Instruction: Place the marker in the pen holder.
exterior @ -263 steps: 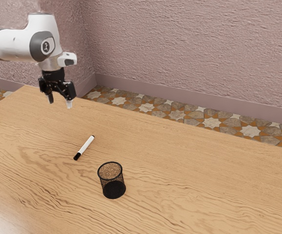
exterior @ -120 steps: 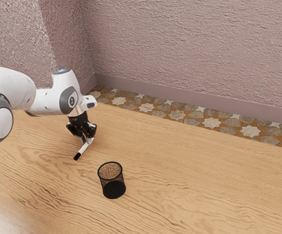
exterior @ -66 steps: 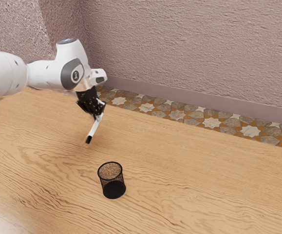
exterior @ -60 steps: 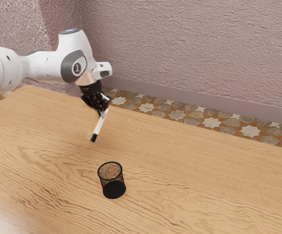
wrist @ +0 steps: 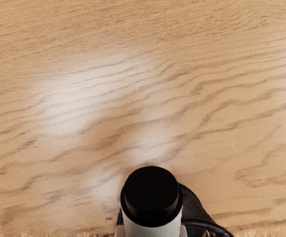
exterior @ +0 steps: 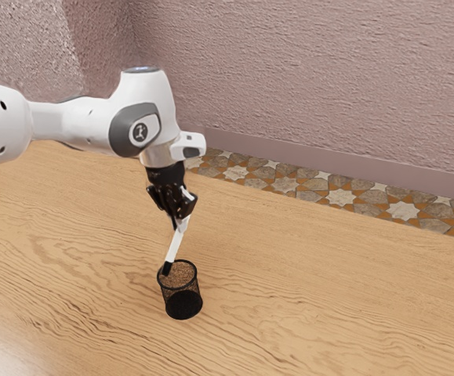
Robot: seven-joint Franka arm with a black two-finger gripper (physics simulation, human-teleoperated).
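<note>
Exterior view: nearest, an upright pen holder [exterior: 183, 304], a black mesh cup, stands on a wood-grained tabletop [exterior: 313, 298], well in from the tabletop's far edge. Just above it is the marker [exterior: 175, 246], white with a black lower end, off the tabletop and tilted, its upper part leaning to the exterior view's right. The black end overlaps the cup's rim on the exterior view's left; whether it dips below the rim, I cannot tell. The end effector [exterior: 180, 223], black with two fingers, is closed around the marker's upper part, gripping it above the cup. In the wrist view, a round black end of the marker faces the camera, with part of the dark cup beside it. The white arm [exterior: 78, 121] reaches in from the exterior view's left. Beyond the tabletop's far edge lie a star-patterned tile floor [exterior: 285, 184] and rough pinkish walls [exterior: 313, 78]
</note>
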